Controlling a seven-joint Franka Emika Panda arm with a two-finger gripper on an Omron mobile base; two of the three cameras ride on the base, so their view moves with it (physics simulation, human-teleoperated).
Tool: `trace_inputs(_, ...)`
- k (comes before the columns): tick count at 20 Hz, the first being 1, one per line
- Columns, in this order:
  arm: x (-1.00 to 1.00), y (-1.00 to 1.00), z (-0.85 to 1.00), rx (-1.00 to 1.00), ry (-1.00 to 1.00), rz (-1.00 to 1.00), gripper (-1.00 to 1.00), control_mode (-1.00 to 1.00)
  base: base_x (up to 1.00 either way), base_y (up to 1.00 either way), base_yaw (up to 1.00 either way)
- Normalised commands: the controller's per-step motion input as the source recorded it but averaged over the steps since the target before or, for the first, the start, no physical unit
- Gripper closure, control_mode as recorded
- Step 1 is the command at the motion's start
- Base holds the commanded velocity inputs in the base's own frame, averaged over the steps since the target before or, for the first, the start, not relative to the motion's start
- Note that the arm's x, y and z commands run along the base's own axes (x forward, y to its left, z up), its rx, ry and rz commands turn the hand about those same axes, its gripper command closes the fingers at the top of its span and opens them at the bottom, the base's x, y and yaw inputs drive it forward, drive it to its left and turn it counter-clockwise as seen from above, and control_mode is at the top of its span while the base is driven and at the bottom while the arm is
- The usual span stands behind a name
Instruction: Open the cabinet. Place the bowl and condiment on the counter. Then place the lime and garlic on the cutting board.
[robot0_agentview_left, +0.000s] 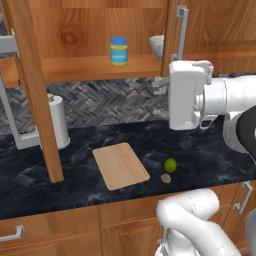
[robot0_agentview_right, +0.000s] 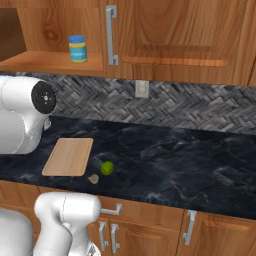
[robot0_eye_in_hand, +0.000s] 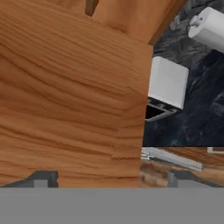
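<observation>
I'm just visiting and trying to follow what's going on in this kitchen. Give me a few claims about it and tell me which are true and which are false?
1. The cabinet is already open. True.
2. The condiment stands on the counter. False: it is on the cabinet shelf.
3. The lime lies on the cutting board. False: it lies on the counter beside the board.
4. The garlic lies close to the lime. True.
5. The bowl is on the shelf, partly behind a door. True.
6. The gripper clutches the jar. False: its jaws are open, holding nothing.
</observation>
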Motion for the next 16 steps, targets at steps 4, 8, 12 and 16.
trace_inputs(4,0.36,-0.66,0.00,-0.01,-0.31,0.00,-1.00,-1.00,0.00,0.00,0.00)
trace_inputs(8,0.39,-0.55,0.00,-0.01,-0.31,-0.03,-1.00,-1.00,0.00,0.00,0.00)
trace_inputs(12,0.24,-0.48,0.00,-0.12,-0.26,-0.07,-1.00,-1.00,0.00,0.00,0.00)
trace_inputs(16,0.05,-0.52,0.00,-0.17,-0.14,-0.10,-1.00,-1.00,0.00,0.00,0.00)
